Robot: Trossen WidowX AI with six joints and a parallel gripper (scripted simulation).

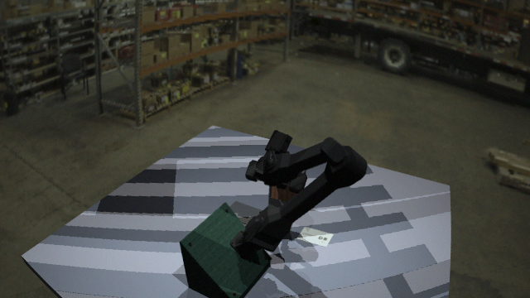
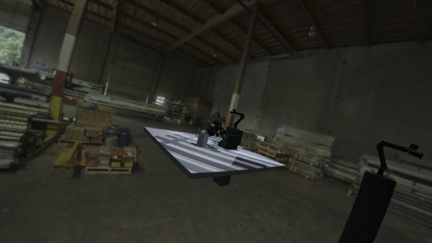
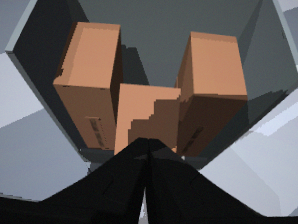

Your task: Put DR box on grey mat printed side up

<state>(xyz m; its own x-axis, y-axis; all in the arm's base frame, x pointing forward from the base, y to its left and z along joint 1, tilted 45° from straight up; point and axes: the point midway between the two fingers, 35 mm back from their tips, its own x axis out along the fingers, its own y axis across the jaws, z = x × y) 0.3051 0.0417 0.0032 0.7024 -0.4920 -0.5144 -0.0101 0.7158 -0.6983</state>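
Observation:
Three orange-brown boxes stand in the grey bin (image 3: 155, 17) (image 2: 202, 140): a left box (image 3: 95, 57), a middle box (image 3: 142, 102) and a right box (image 3: 215, 65). The left and right boxes show dark print on their near sides, too foreshortened to read. No print shows on the middle box. My gripper (image 3: 147, 148) is shut with nothing between its fingertips. In the wrist view the tips overlap the near part of the middle box; contact cannot be told. In the top view the arm hides the fingers and most of the bin. I cannot make out the grey mat for certain.
A green wedge-shaped block (image 1: 219, 248) (image 2: 230, 142) stands beside the arm's base. A pale card (image 1: 316, 237) printed DR lies on the striped table (image 1: 137, 252). In the exterior view a separate arm stands on a dark pedestal (image 2: 369, 206), away from the table.

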